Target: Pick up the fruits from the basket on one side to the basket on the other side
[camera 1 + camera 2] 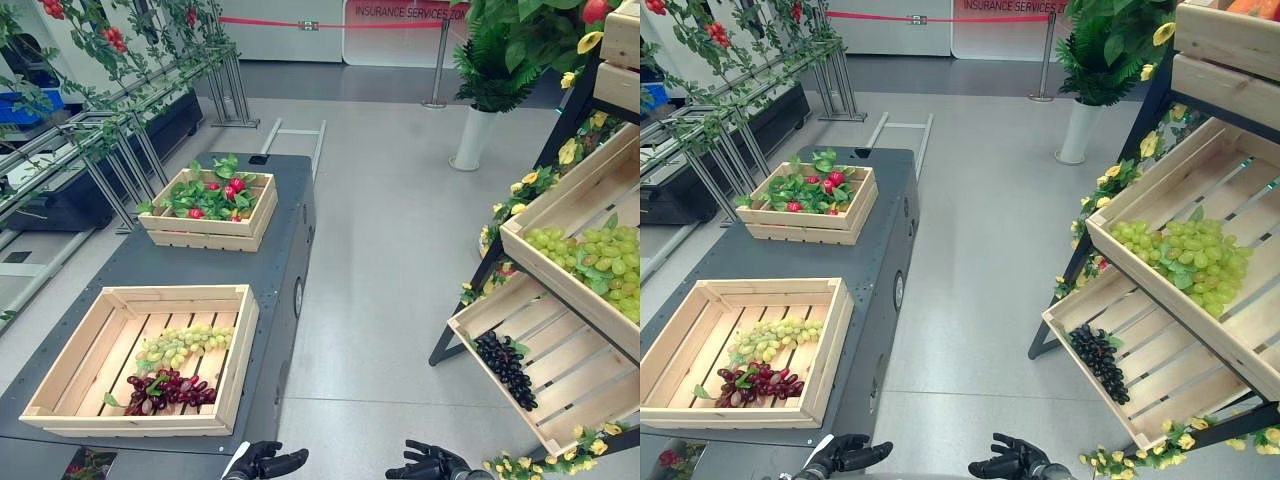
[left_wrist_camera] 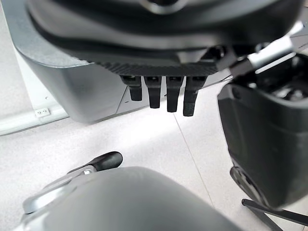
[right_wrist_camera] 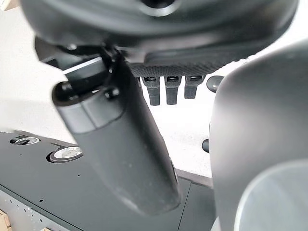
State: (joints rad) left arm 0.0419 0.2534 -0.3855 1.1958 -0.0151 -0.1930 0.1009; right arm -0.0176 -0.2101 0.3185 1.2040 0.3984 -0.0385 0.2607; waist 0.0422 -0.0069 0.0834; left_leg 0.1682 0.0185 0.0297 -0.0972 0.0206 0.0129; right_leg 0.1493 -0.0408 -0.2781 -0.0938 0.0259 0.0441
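Note:
On the dark cart (image 1: 270, 262) at my left, the near wooden crate (image 1: 240, 350) holds a bunch of green grapes (image 1: 185, 343) and a bunch of dark red grapes (image 1: 168, 390). On the slanted shelf at my right, one crate holds green grapes (image 1: 600, 258), and a lower crate (image 1: 570, 375) holds black grapes (image 1: 505, 365). My left hand (image 1: 265, 462) and right hand (image 1: 430, 463) hang at about table-top height at the picture's bottom edge, the left by the cart's edge, the right over the floor between cart and shelf. Both are open with relaxed fingers (image 2: 168, 96) and hold nothing.
A second crate (image 1: 205, 232) with leaves and red fruits (image 1: 232, 188) stands farther back on the cart. A potted plant (image 1: 478, 130) stands on the floor beyond. Racks with red fruit line the far left. Grey floor lies between cart and shelf.

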